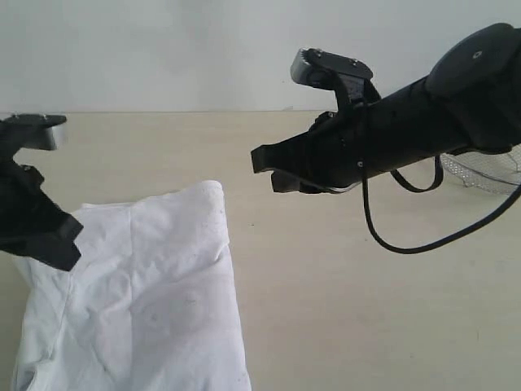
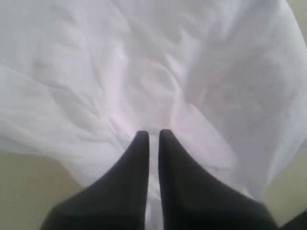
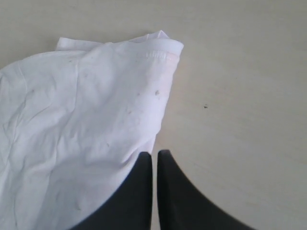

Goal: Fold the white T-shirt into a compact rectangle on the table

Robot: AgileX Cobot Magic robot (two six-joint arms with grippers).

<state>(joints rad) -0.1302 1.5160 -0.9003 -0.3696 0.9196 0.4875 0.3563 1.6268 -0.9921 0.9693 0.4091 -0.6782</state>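
**Limp tee, two closed pincers**

The white T-shirt [image 1: 138, 301] lies on the near-left part of the counter [image 1: 350, 318], rumpled and already doubled over, with one hemmed corner pointing to the far side. It looks light, soft and floppy. It will probably sag and drag rather than hold a crease, so hems and corners are the best places to grip it.

The left pincer [image 2: 151, 136] is closed just over the wrinkled cloth; whether it nips any fabric cannot be told. The right pincer [image 3: 154, 158] is closed and empty, raised above bare counter beside the shirt's edge.

A wire-mesh basket [image 1: 484, 171] sits well apart at far right. The right arm's dangling cable [image 1: 391, 238] could snag a raised fold.
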